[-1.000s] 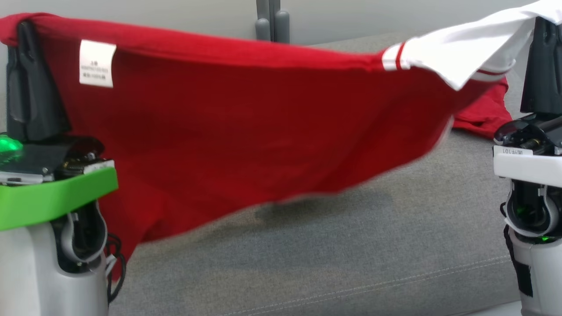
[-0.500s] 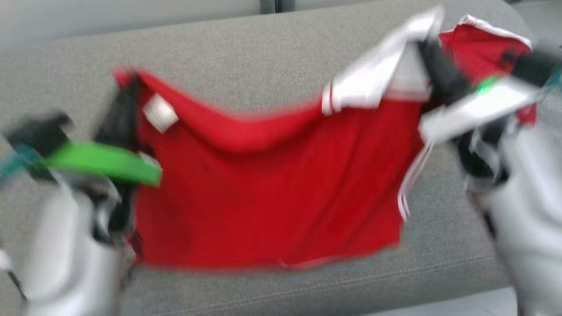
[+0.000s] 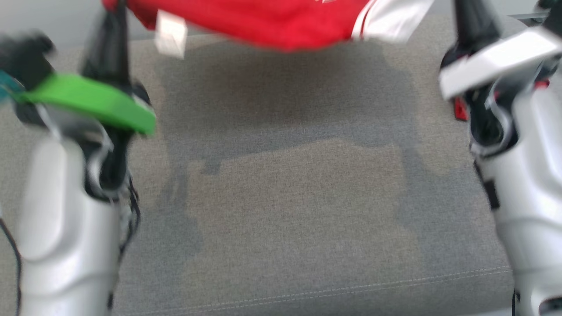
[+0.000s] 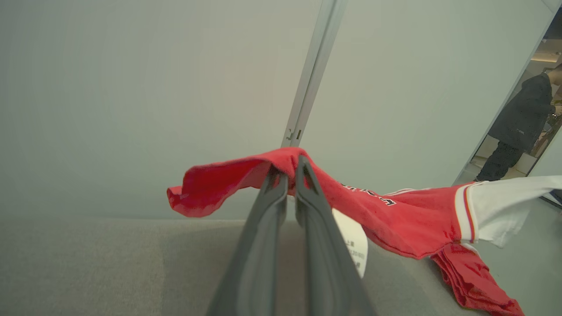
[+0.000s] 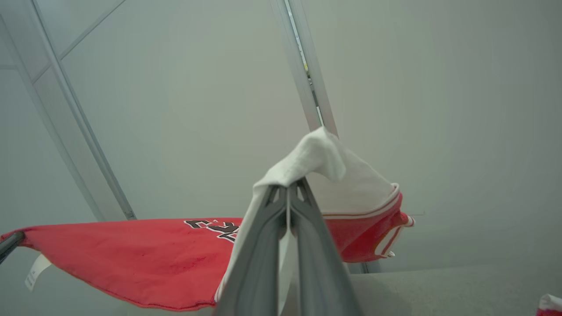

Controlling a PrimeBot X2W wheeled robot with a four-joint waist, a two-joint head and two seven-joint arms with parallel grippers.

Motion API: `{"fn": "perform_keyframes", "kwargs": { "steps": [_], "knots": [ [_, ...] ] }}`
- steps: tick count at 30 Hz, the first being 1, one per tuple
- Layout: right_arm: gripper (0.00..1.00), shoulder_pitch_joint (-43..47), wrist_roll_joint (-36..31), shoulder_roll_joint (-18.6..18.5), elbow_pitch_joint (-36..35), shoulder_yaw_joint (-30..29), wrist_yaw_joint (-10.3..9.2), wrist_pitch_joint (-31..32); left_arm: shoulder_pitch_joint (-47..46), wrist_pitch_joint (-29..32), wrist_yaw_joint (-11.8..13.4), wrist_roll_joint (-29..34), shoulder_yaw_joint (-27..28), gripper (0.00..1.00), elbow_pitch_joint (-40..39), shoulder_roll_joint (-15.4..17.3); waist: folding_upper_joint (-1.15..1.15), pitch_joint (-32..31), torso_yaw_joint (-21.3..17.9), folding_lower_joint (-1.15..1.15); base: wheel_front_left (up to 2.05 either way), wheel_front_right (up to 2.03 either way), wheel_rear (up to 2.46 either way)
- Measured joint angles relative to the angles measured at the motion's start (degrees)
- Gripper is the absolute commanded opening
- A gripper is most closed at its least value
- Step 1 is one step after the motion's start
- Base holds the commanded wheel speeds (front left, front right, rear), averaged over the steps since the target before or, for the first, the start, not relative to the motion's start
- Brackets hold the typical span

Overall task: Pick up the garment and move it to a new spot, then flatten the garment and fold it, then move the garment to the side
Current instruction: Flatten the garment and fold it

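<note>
garment (image 4: 395,219) hangs light and limp; your left fingers (image 4: 268,228) pinch its red hem, right fingers (image 5: 268,237) its white sleeve.

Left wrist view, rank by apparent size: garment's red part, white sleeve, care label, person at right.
1. red part, clearly largest.
2. white sleeve and person: about alike, and the person stands far back, so not ranked apart.
3. care label, smallest, partly hidden.

One garment (image 3: 281,24), one label (image 3: 170,33), one left gripper (image 4: 287,166), one right gripper (image 5: 289,188), one person (image 4: 522,118)
</note>
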Motion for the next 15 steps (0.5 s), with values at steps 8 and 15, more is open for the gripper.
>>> {"fn": "perform_keyframes", "kwargs": {
  "steps": [8, 15],
  "knots": [
    [0.00, 20.0, 4.1, 1.4, 10.1, 1.8, 0.10, 2.7, 19.7, 1.8, -0.5, -0.9, -4.2, 0.00, 10.0, 0.0, 0.00, 2.9, 0.4, 0.00, 0.00, 0.00, 0.00],
    [0.00, 22.2, 6.2, 2.7, 12.4, 0.2, 0.51, -1.8, 22.1, -3.9, -0.7, -1.7, -2.8, 0.00, 12.8, -0.1, 0.00, 5.6, 0.1, 0.00, 0.00, 0.00, 0.00]
  ]
}}
